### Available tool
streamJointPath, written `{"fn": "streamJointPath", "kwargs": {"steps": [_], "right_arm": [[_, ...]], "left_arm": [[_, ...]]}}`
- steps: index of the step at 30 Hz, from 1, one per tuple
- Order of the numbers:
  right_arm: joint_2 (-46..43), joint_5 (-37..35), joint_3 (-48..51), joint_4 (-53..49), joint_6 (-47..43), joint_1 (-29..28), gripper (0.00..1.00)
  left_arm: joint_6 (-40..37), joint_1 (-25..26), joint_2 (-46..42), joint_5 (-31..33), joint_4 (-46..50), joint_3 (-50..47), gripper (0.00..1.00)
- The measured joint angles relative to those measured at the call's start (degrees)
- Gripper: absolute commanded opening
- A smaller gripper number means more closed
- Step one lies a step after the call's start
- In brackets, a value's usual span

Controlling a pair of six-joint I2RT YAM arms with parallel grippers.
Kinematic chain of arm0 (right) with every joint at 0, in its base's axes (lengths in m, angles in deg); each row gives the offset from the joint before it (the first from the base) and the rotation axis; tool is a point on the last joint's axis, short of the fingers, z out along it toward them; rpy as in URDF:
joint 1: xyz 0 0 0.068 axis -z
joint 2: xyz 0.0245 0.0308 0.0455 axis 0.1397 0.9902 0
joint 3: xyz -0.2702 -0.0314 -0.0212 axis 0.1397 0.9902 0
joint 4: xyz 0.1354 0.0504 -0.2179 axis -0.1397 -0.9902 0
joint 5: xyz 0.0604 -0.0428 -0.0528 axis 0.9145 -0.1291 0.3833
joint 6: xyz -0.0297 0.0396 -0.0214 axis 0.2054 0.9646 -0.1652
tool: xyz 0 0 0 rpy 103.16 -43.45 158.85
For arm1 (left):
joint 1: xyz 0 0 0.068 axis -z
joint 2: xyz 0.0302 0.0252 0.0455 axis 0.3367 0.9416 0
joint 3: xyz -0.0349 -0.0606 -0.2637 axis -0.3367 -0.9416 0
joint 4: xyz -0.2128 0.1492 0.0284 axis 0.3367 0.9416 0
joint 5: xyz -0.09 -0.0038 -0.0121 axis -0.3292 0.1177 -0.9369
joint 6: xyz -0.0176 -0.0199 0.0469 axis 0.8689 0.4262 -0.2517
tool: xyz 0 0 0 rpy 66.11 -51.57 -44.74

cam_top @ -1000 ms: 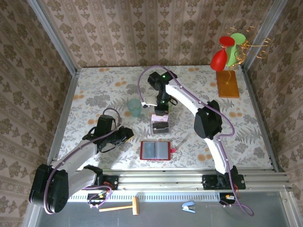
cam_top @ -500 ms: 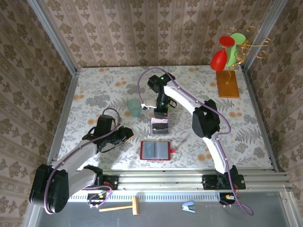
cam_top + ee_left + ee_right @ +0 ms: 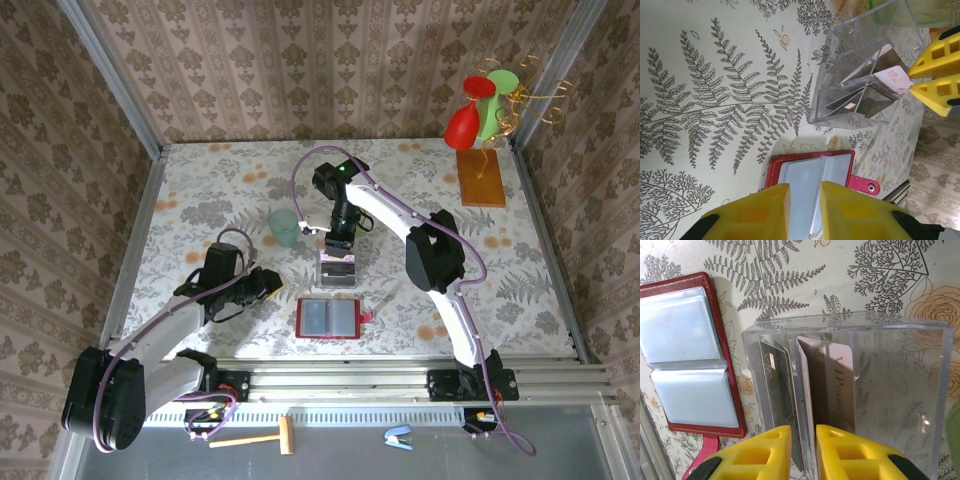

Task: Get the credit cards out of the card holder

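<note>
We see the cards (image 3: pixel 832 385) standing on edge in the box (image 3: pixel 900 390), directly under the right jaws, which are narrowly parted with one card's top edge lined up along their gap. The holder (image 3: pixel 327 318) lies open on the desk (image 3: pixel 220 200) just on the near side of the box, long axis left to right, pockets seemingly empty. The left jaws, narrow and empty, hover near-left of the box, closer to the holder.
</note>
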Motion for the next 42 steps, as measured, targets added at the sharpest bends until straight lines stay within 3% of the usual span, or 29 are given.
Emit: {"fn": "streamJointPath", "kwargs": {"steps": [9, 18, 42], "right_arm": [[-5.9, -2.5, 3.0, 2.4, 2.9, 0.0, 0.21], [-17.2, -3.0, 16.6, 11.4, 9.5, -0.7, 0.21], [-39.6, -4.1, 52.2, 42.7, 48.9, -10.2, 0.2]], "left_arm": [[0.0, 0.0, 0.4, -0.2, -0.1, 0.0, 0.23], [0.0, 0.5, 2.9, -0.5, -2.1, 0.0, 0.23], [4.9, 12.9, 6.3, 2.7, -8.9, -5.6, 0.23]]}}
